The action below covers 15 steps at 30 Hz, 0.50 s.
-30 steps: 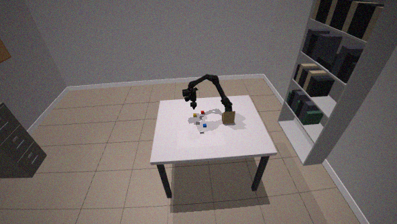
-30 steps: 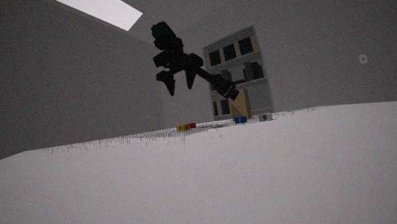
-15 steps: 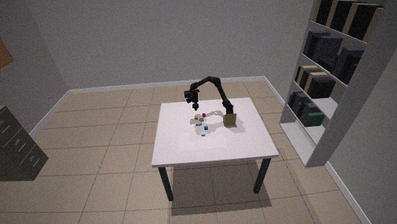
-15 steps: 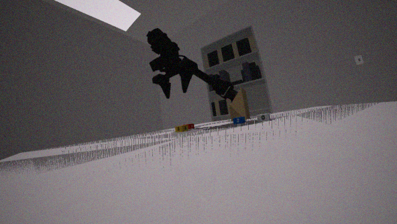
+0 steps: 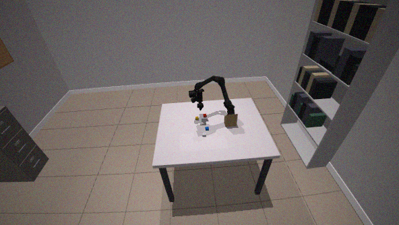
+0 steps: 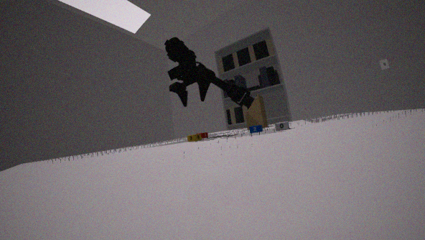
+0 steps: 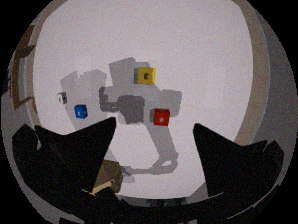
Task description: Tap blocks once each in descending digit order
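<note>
A yellow block point(image 5: 197, 118) point(image 6: 194, 138) point(image 7: 146, 76) lies beside a red block point(image 5: 205, 115) point(image 6: 204, 135) point(image 7: 161, 117); their digits are too blurred to read surely. A blue block point(image 5: 207, 129) point(image 6: 255, 128) point(image 7: 81, 111) shows what looks like a 2. A white block point(image 5: 204, 135) point(image 6: 282, 126) point(image 7: 62, 98) shows a 0 in the exterior view. My gripper point(image 5: 200, 108) point(image 6: 194, 103) point(image 7: 155, 124) is open and empty, high above the table, near the yellow and red blocks. In the wrist view the red block shows between the fingertips, far below them.
A brown box-like panel point(image 5: 230, 120) point(image 6: 255, 113) point(image 7: 110, 176) stands on the white table point(image 5: 182, 148) by the arm's base. The arm's shadow falls around the blocks. A bookshelf point(image 5: 331, 104) point(image 6: 281, 104) stands beyond the table.
</note>
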{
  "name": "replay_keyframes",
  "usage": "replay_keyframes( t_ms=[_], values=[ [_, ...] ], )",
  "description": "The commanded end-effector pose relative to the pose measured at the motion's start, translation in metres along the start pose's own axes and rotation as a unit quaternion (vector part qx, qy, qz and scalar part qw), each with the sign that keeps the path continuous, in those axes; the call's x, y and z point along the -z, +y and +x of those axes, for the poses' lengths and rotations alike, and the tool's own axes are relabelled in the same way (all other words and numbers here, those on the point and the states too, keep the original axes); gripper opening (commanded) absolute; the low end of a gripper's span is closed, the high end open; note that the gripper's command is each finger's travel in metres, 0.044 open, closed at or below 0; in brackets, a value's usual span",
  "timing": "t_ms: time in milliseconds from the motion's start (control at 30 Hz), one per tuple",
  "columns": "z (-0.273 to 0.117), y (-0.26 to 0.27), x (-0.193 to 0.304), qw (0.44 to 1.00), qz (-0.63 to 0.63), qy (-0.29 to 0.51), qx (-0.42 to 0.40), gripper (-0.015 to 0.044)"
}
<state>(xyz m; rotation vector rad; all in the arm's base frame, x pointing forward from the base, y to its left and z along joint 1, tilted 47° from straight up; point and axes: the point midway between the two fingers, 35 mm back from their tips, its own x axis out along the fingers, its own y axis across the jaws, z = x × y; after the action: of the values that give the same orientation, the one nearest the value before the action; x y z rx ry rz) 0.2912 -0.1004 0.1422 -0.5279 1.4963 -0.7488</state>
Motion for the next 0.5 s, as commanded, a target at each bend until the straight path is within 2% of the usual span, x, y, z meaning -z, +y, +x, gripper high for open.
replay_keyframes(
  t_ms=[0, 233, 300, 467],
  values=[
    [0.002, -0.011, 0.043, 1.0, -0.002, 0.001, 0.002, 0.04],
    [0.002, -0.012, 0.051, 1.0, -0.002, 0.001, 0.002, 0.04],
    [0.013, -0.011, 0.05, 1.0, -0.002, 0.001, 0.001, 0.0348],
    [0.08, -0.013, 0.051, 1.0, -0.002, 0.0, 0.004, 0.0216]
  ],
)
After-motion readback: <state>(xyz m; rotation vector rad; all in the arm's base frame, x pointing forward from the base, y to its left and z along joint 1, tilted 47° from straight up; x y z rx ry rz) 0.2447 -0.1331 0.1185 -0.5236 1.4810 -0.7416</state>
